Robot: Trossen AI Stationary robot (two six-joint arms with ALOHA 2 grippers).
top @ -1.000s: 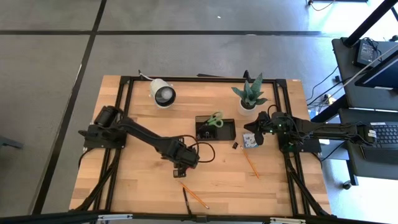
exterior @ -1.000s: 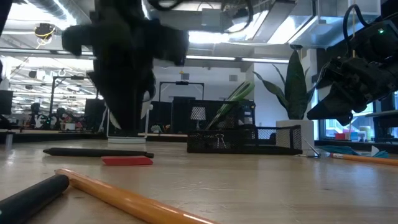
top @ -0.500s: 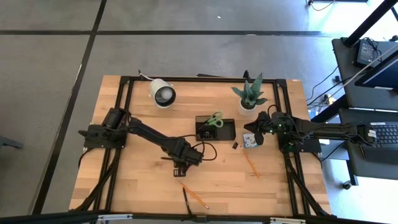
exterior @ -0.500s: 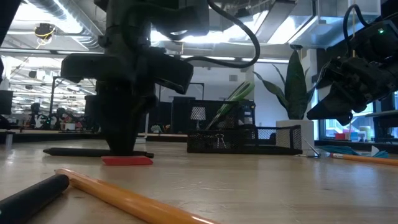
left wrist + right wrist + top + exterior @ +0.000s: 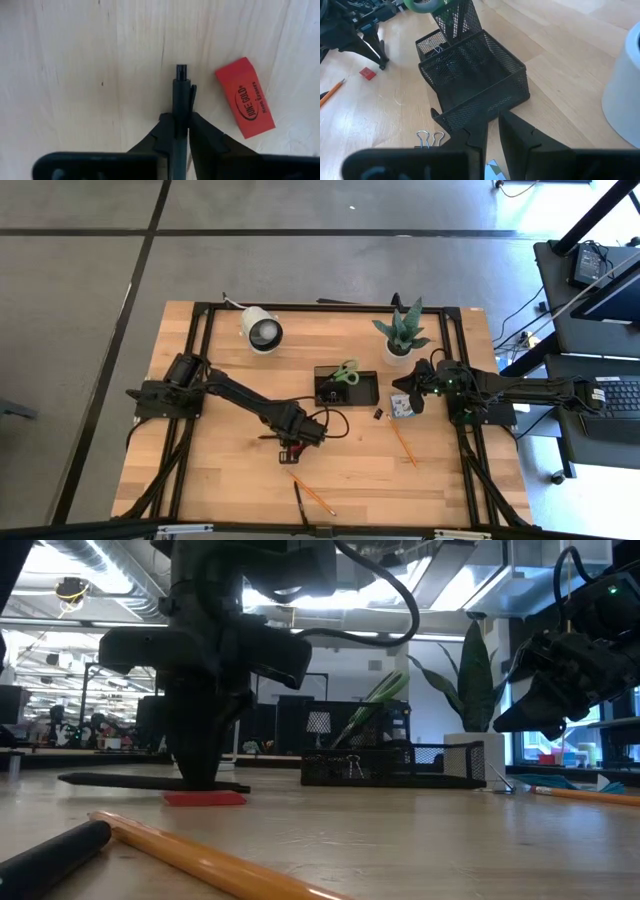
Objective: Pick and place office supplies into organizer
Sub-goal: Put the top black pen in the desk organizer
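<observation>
My left gripper [image 5: 292, 442] points down at mid-table and is shut on a black pen [image 5: 180, 95]. A red eraser [image 5: 245, 102] lies right beside the pen. The black mesh organizer [image 5: 346, 387] stands farther back, with green-handled scissors [image 5: 346, 373] upright in it. My right gripper [image 5: 405, 402] hovers just right of the organizer [image 5: 470, 80] above the small blue pad [image 5: 402, 407], its fingers a narrow gap apart and holding nothing. Black clips [image 5: 430, 136] lie on the table near it. An orange pencil [image 5: 403, 445] lies to the right. Another pencil [image 5: 312, 493] and a black pen [image 5: 298, 505] lie near the front edge. My left gripper pinches the black pen's barrel near its clip end [image 5: 181, 107] between its two fingers [image 5: 202, 132]. The fingers come from above, pointing down, and lie across the pen. The pen stays level at table height [image 5: 150, 781]; whether it is clear of the wood, I cannot tell.
A white round lamp [image 5: 262, 330] sits at the far left and a potted plant [image 5: 400, 335] at the far right, behind the organizer. In the low view a pencil [image 5: 200, 858] and a pen [image 5: 50, 855] lie close to the front edge. Bare wood shows at the near left.
My left gripper has come down from above onto the black pen beside the red eraser and has stayed there. The pen has since shifted slightly along the table. My right arm has kept still.
</observation>
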